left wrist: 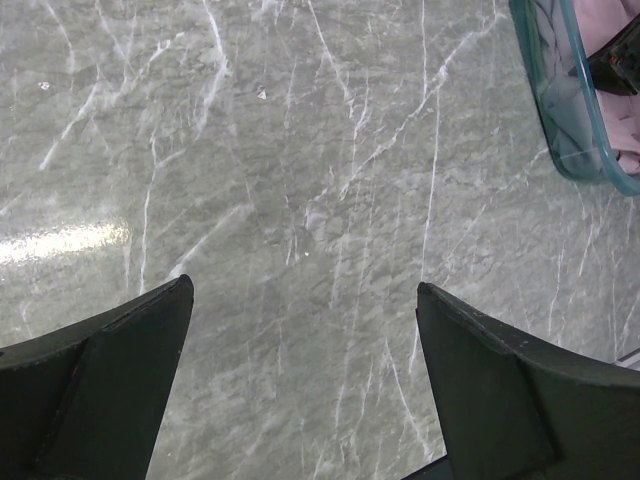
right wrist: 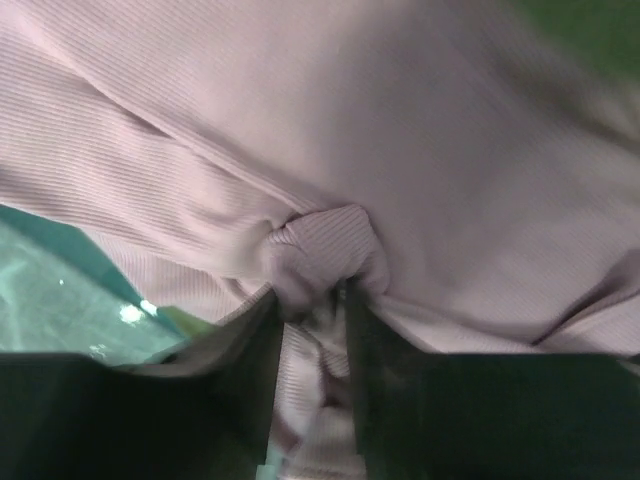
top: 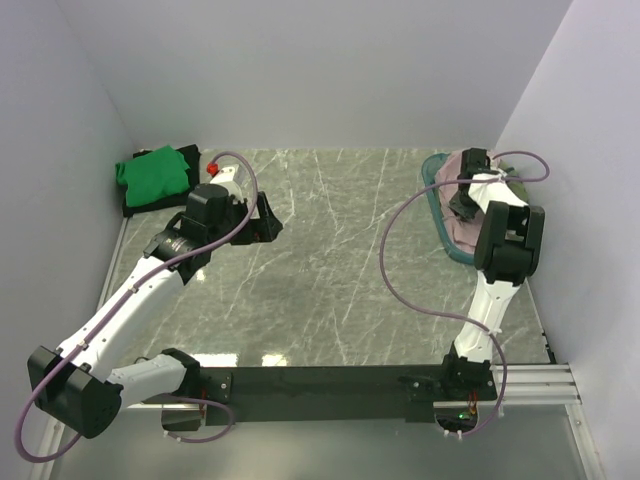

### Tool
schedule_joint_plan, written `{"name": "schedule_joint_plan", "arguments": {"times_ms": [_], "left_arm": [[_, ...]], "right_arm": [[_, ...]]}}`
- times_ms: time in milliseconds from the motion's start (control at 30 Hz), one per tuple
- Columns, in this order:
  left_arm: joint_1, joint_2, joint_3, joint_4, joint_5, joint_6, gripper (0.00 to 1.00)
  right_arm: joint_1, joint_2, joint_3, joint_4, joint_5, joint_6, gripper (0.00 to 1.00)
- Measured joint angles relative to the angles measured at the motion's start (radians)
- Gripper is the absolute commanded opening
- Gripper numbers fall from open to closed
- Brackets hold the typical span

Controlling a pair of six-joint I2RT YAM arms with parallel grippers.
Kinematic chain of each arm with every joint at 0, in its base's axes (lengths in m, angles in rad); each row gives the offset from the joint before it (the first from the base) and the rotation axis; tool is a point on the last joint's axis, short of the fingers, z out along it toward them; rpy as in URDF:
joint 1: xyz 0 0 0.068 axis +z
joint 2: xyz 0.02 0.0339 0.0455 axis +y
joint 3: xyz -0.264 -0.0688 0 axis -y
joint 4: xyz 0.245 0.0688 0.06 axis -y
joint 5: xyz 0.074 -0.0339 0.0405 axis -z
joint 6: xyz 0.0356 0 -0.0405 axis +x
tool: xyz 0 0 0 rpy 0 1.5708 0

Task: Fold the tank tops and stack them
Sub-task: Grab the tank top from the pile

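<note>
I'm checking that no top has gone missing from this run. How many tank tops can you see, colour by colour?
bright green tank top: 1, folded at the far left
black tank top: 1, under the green one
dusty pink tank top: 1, in the basket, pinched by the right claw
olive green tank top: 1, only a blurred sliver shows
Total: 4

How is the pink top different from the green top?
The green top lies folded on a black top on the table; the pink top is bunched up in the teal basket. Nothing touches the green top, but the right gripper pinches a fold of the pink top. Both are soft, plain-coloured cloth.
</note>
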Motion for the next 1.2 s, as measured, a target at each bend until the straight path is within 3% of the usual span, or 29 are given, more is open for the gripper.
{"name": "schedule_joint_plan", "arguments": {"times_ms": [33,67,100,433,900,1000,1200], "left_arm": [[0.0,0.0,0.0,0.0,0.0,0.0,1.0],[0.001,0.0,0.0,0.0,0.001,0.0,0.99],[0.001,0.0,0.0,0.0,0.002,0.0,1.0],[0.002,0.0,0.0,0.0,0.003,0.0,0.99],[0.002,-0.007,0.0,0.0,-0.005,-0.003,0.99],[0.002,-0.031,-0.002,0.001,-0.014,-0.006,0.99],[0.004,-0.1,-0.002,0.002,-0.083,-0.01,0.99]], "right_arm": [[-0.006,0.003,0.007,-0.002,-0.004,-0.004,0.17],[-0.012,0.005,0.017,-0.004,-0.008,-0.004,0.03],[-0.018,0.008,0.027,-0.009,-0.016,-0.008,0.0],[-0.034,-0.011,0.183,-0.087,-0.02,-0.014,0.0],[-0.01,-0.352,0.49,-0.183,-0.005,-0.043,0.0],[0.055,-0.4,0.576,-0.204,-0.003,-0.066,0.0],[0.339,-0.438,0.758,-0.222,0.032,-0.132,0.0]]}}
